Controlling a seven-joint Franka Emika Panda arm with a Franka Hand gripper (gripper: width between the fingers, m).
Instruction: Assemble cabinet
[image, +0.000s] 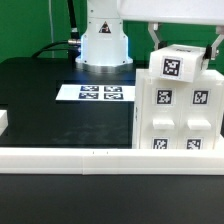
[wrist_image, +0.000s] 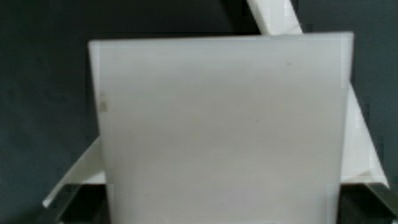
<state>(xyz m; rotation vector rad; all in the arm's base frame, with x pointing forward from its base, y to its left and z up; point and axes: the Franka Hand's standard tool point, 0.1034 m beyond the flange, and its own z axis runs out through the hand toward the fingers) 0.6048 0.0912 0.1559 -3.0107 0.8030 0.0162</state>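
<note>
Jaws (image: 186, 42) stand wide, one finger on each side of a small white block (image: 177, 63) at the upper right of the exterior view. One dark finger (image: 155, 38) shows on the left of that block and one on the right. The fingers press on the block.

At the far left edge of the exterior view, a small white piece (image: 3, 123) pokes into the picture. In the upper middle stands the white base of the arm (image: 104, 40). Just below it, the marker board (image: 100, 93) lies flat on the black surface (image: 50, 110). Along the lower part, a long low white rail (image: 90, 154) runs from left to right.

At the right side stands the cabinet (image: 178, 112). It is a tall white box with black-and-white square tags on its front. Its foot is right behind the rail. The small block sits on top of it and has a tag too.

In the wrist view, a big flat pale panel (wrist_image: 222, 130) fills most of the picture. Thin white edges (wrist_image: 80, 185) poke out beside it over the dark surface.
</note>
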